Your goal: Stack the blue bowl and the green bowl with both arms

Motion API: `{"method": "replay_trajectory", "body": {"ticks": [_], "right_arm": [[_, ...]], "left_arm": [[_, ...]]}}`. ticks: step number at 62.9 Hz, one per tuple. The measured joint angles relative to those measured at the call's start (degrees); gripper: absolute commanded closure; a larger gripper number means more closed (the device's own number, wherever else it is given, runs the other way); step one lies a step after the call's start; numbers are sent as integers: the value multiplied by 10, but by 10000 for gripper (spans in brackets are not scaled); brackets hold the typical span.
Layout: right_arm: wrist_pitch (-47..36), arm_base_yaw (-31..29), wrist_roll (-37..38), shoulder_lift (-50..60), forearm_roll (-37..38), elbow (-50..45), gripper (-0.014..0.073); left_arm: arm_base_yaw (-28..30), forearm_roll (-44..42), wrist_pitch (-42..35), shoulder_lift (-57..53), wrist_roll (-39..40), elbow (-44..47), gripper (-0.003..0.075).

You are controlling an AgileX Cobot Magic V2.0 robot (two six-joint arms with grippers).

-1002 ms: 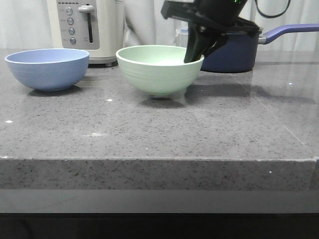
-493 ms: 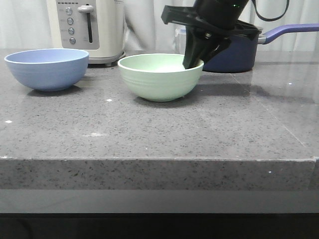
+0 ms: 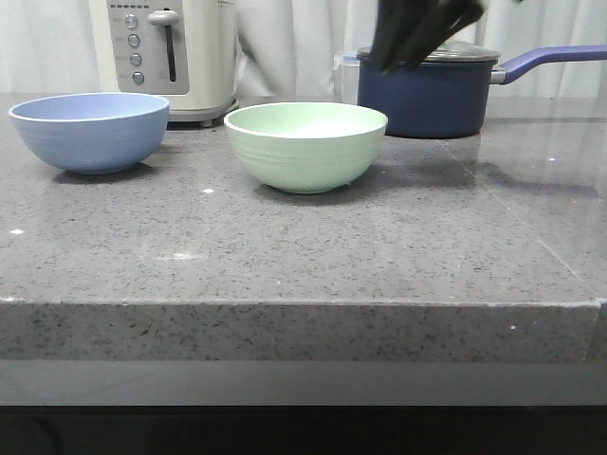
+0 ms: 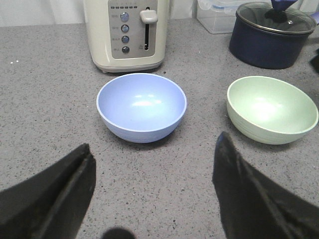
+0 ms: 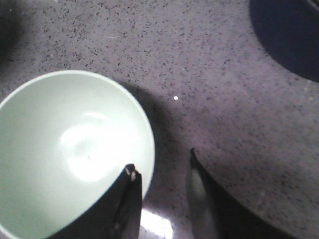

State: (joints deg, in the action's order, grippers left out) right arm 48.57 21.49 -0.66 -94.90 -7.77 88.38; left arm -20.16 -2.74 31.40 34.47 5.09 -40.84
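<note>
Risen clear of the green bowl [image 3: 305, 145], the right hand [image 3: 424, 33] is hovering parted and empty; the left hand [image 4: 154, 191] is waiting wide open near the blue bowl [image 4: 141, 106].

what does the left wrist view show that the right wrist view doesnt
Only the left wrist view shows the blue bowl, the toaster, a clear container, the pan's glass lid and the open left gripper. The right wrist view shows the right gripper, open above the green bowl's rim. Both show the green bowl empty on the counter, and the navy pan.
</note>
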Motion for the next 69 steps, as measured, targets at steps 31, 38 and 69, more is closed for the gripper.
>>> {"method": "replay_trajectory", "body": {"ticks": [31, 38, 69], "right_arm": [[-104, -16, -6, 320, 21, -313, 333], [-115, -8, -31, 363, 14, -356, 333], [-133, -7, -45, 443, 13, -421, 333]], "left_arm": [[0, 0, 0, 0, 0, 0, 229], [0, 0, 0, 0, 0, 0, 229], [0, 0, 0, 0, 0, 0, 229]]}}
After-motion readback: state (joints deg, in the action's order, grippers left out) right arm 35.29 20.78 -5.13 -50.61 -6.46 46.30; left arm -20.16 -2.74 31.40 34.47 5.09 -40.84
